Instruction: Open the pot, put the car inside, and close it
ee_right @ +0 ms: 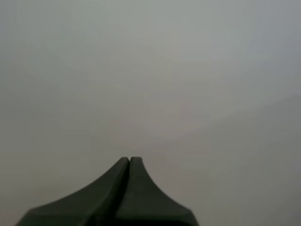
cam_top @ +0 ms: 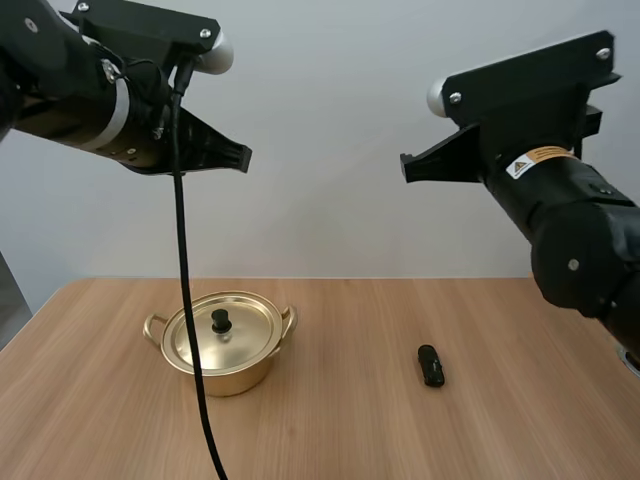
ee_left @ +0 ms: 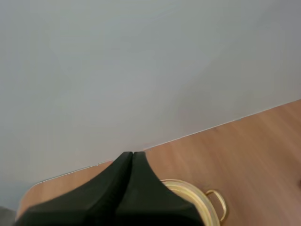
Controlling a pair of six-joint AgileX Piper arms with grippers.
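Nearest, the left gripper (cam_top: 240, 157) and right gripper (cam_top: 408, 165) hang high over the table (cam_top: 400, 440), fingers together, empty. On the pot (cam_top: 225, 375) sits its lid (cam_top: 222, 335); well apart lies a dark thing, probably the car (cam_top: 431, 365).

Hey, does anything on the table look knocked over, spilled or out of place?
Nothing stands out. The pot sits upright on the table, lid squarely on; the small black car lies apart to its right. The left gripper and right gripper hang shut above, holding nothing.
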